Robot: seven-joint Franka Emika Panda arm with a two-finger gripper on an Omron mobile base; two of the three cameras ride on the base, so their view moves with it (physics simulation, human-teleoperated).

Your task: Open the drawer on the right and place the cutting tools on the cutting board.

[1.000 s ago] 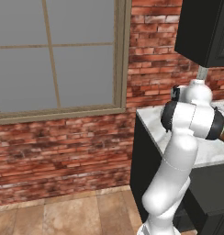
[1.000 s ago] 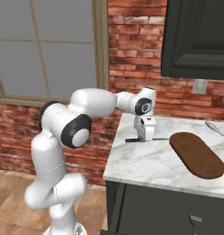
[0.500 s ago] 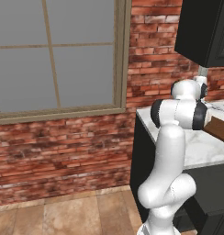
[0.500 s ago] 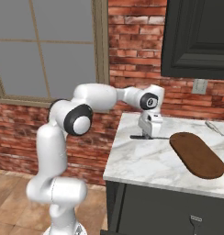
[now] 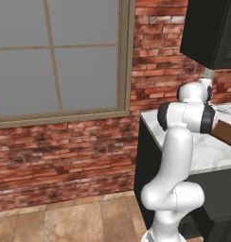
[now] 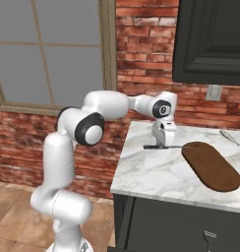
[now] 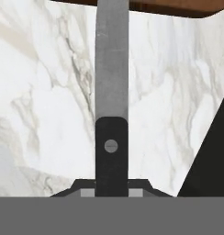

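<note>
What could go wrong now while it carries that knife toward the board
The gripper pinches the knife by the handle alone, so the long blade, sticking out sideways low over the marble counter, may swivel or slip. The blade tip may catch the edge of the cutting board instead of clearing it, which could nudge the board.

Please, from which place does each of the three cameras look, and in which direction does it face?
Left base view: behind the arm on its left, facing the brick wall, the window and the counter; the white arm rises at lower right.
Right base view: behind on its right, facing the counter; the arm reaches in from lower left, gripper holding a knife beside the cutting board.
Hand view: looks down along the knife.
Both base views share the counter and the arm.
</note>
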